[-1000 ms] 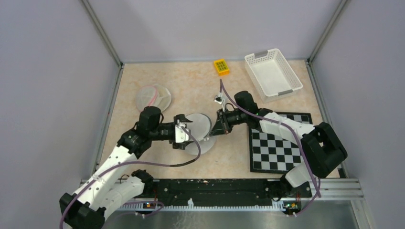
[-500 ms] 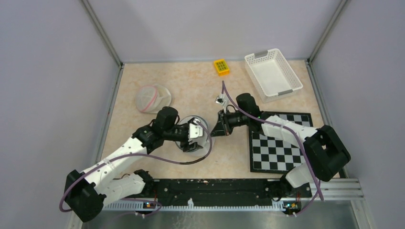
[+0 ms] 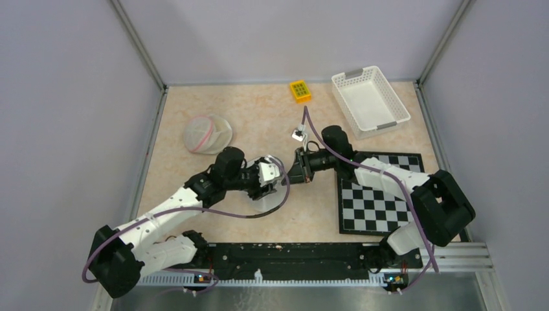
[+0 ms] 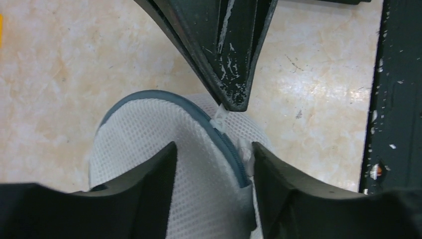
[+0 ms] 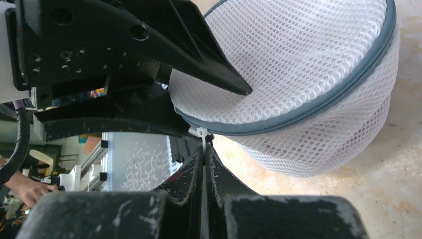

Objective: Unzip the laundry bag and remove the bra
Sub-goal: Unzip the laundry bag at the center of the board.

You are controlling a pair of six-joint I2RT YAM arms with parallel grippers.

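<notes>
Beige marbled table (image 3: 246,110) lies inside grey walls. Just below the centre of the top view sits the laundry bag (image 4: 149,134), a round white mesh pouch, largely covered there by the arm over it. A grey-blue zipper (image 5: 308,113) runs around its rim and looks closed along the stretch that shows. At the near end of that stretch is a small white zipper pull (image 5: 200,132).

The right gripper (image 5: 204,149) reaches in from the right of the top view. Its 2 fingers are pressed together, pinching the zipper pull between their tips. The left gripper (image 4: 211,157) comes from the lower left and sits over the bag with its jaws apart, 1 finger on either side of the zipper, mesh between them. Whether they squeeze the fabric cannot be told.

In the upper left of the top view lies a round translucent pouch (image 3: 208,133) with a pink streak, well apart from the bag. A checkered mat (image 3: 379,201) lies at the right, under the right arm. An orange block (image 3: 300,91) sits at the top centre and a white basket (image 3: 370,100) at the upper right.
</notes>
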